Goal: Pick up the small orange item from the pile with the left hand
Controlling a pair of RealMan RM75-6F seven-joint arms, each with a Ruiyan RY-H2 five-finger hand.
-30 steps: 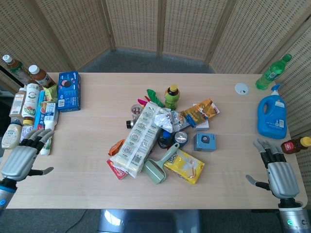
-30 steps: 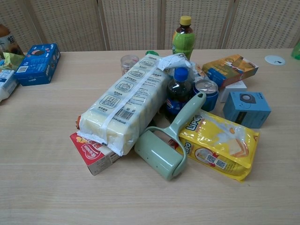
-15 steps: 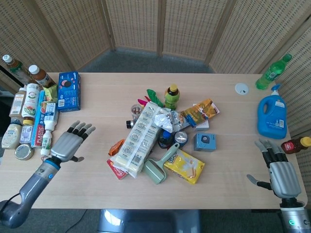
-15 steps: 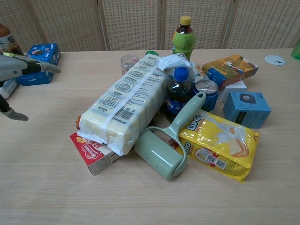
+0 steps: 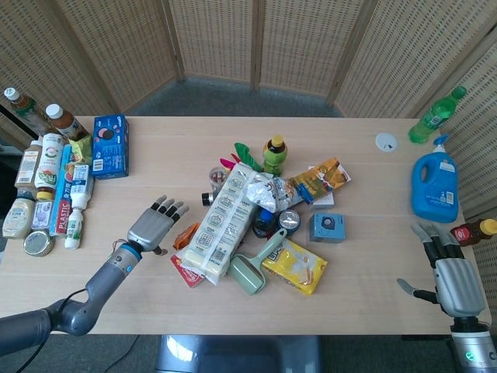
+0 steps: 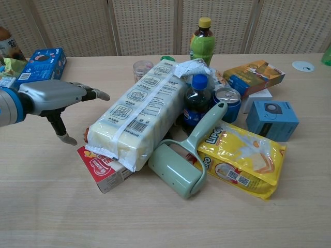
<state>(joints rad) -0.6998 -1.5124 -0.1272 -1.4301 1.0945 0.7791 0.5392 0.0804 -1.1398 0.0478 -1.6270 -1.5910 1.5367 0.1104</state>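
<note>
Most of the table (image 5: 373,303) was bare wood, with the clutter gathered in one heap at its middle and a row of bottles and cartons kept along the far left edge, out of the arms' way. Biggest in the heap was the long white packet (image 5: 221,221), lying slantwise across other goods, so that it half roofed what lay beneath it. Next to it lay the green roller (image 5: 256,264), its handle resting against the yellow snack bag (image 5: 295,266). The left hand (image 5: 153,224) hovered just beside the heap's left flank, palm down, fingers (image 6: 93,94) spread and grasping nothing, seemingly lined up for a reach inward. The right hand (image 5: 453,281) hung at the table's right corner, fingers loose and empty, well apart from everything (it had no part in this job). Smallest was the small orange item (image 5: 186,235), wedged at the heap's left edge under the white packet's side, near the left hand's fingertips.
</note>
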